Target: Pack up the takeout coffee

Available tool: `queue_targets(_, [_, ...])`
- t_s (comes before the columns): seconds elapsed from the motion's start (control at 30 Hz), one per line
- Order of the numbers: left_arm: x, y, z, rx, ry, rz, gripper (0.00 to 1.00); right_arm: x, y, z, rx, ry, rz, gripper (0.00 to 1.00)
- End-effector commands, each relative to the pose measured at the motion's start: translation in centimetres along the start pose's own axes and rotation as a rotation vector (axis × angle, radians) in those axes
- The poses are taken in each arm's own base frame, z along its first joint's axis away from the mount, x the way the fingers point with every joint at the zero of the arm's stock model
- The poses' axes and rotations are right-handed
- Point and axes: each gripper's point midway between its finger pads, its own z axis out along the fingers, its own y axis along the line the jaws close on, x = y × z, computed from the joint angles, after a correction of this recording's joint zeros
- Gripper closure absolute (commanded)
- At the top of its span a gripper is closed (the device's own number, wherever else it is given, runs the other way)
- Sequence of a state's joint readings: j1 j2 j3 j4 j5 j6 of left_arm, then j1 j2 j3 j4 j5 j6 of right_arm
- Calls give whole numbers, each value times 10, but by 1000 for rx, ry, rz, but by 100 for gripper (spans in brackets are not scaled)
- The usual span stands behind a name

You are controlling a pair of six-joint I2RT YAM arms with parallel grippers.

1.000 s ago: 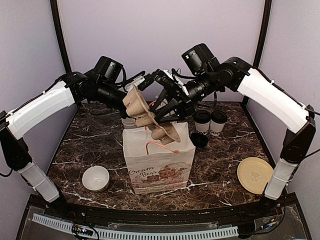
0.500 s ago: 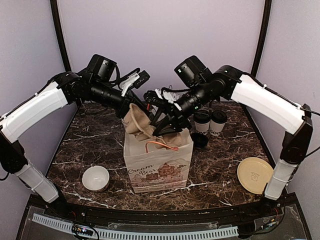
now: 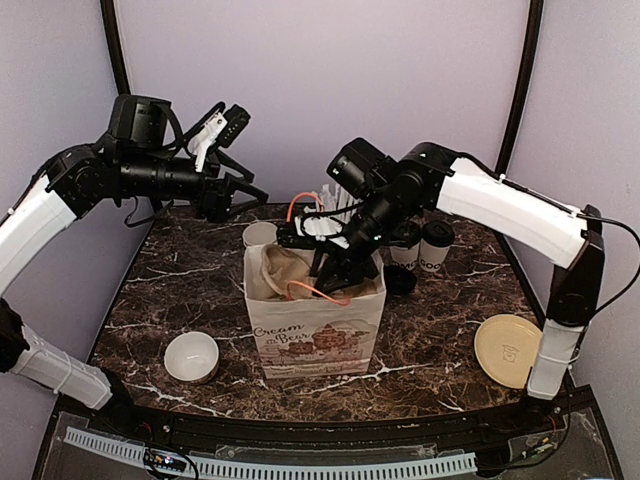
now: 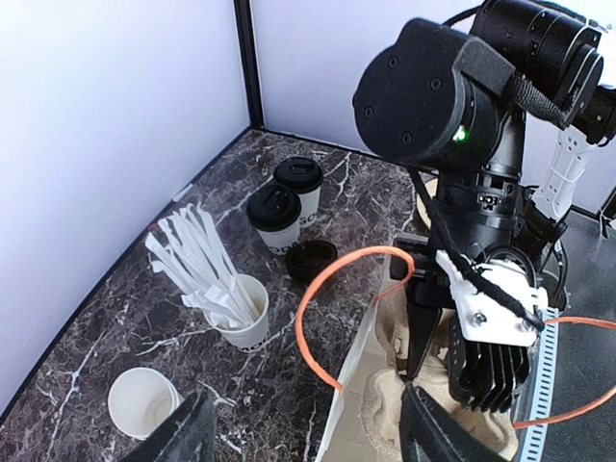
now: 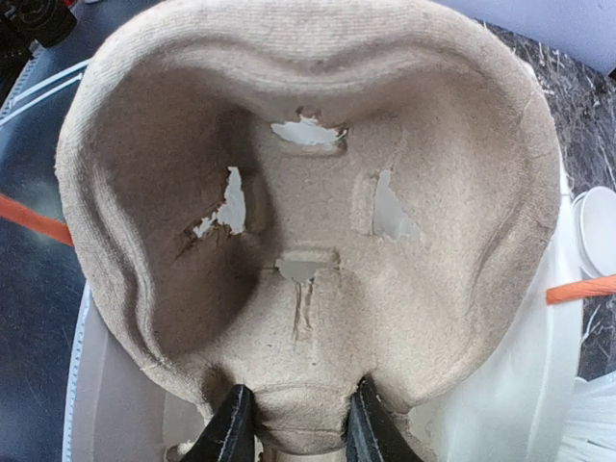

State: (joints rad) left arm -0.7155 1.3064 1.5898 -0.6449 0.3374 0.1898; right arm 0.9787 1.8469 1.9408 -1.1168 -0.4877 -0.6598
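Down into the white printed paper bag (image 3: 318, 335) has gone the brown moulded-pulp cup carrier (image 3: 278, 272), which a second ago stuck up out of its mouth. The left hand (image 3: 238, 193) has let go of it and drawn away, up and to the left of the bag. The two small white paper coffee cups with black lids (image 3: 405, 242) (image 3: 437, 243) have not shifted. They stand upright side by side, touching or nearly so, on the dark marble tabletop (image 3: 170, 290) just behind the bag's right rear corner. Neither hand is on them.

A loose round black lid (image 3: 398, 281) lies between those cups and the bag. The right hand (image 3: 335, 268) reaches into the bag's open top from the right. In its wrist view its two black fingers (image 5: 231, 428) are pinched on the carrier's narrow middle, with the hollow pockets facing the camera. The left hand's fingers stand wide apart with nothing between them. The bag's thin orange handle loops (image 3: 312, 292) arch over the opening around the right hand.

Behind the bag stands a white cup full of white straws (image 4: 236, 313), and left of that an empty white paper cup (image 3: 259, 234). A low white bowl (image 3: 191, 357) sits left of the bag's front. A round tan disc (image 3: 510, 350) lies well off to the bag's right.
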Motion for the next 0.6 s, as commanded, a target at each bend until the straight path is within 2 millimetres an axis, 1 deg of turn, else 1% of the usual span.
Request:
queue_targets(0.0, [-4,15,-9,-92,-45,9,32,7,4,4,41,76,20,72])
queue_targets(0.2, [3,20,-7,-112,-37,5,32,22,3,14,75,146,50,71])
queue_targets(0.4, [11,27,-4,-133,-17,2,32,48,10,20,91,243,56,70])
queue_targets(0.57, [13,32,-2,-146,-14,-1,31,66,12,22,113,309,38,70])
